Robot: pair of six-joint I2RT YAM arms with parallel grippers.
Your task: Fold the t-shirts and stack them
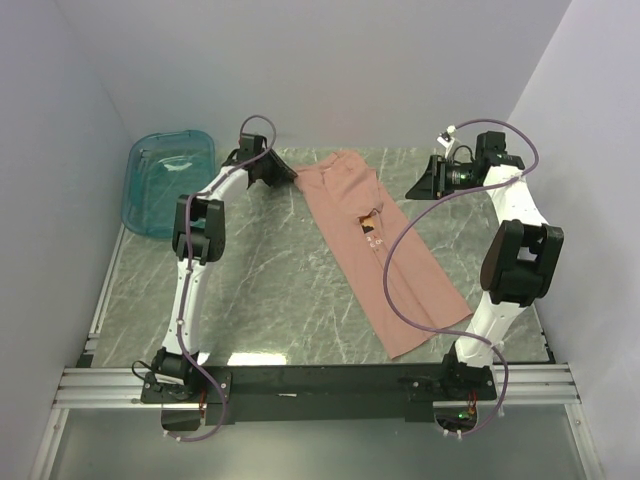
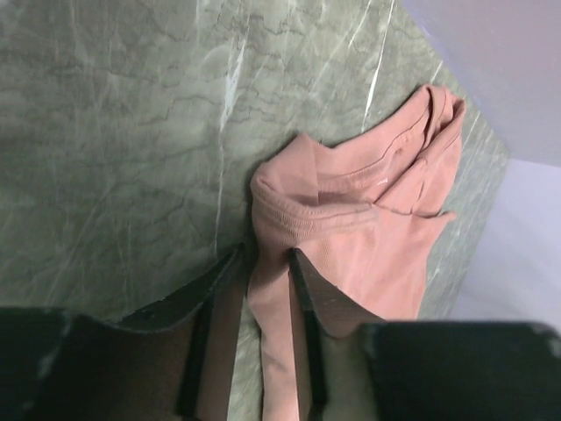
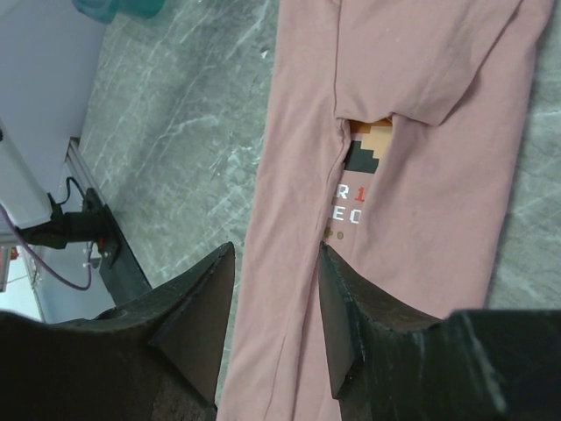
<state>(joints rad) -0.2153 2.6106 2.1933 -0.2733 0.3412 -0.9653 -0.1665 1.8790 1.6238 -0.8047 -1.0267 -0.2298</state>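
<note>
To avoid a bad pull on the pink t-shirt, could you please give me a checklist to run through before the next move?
1. Fabric inside left claw: ok, t-shirt edge lies between its jaws.
2. Firm grip by left claw: cannot tell.
3. Right claw free: ok, open, holding nothing.
4. Flat t-shirt: not ok, bunched beyond left claw.
5. Clearance from teal bin: ok, apart from t-shirt.
</note>
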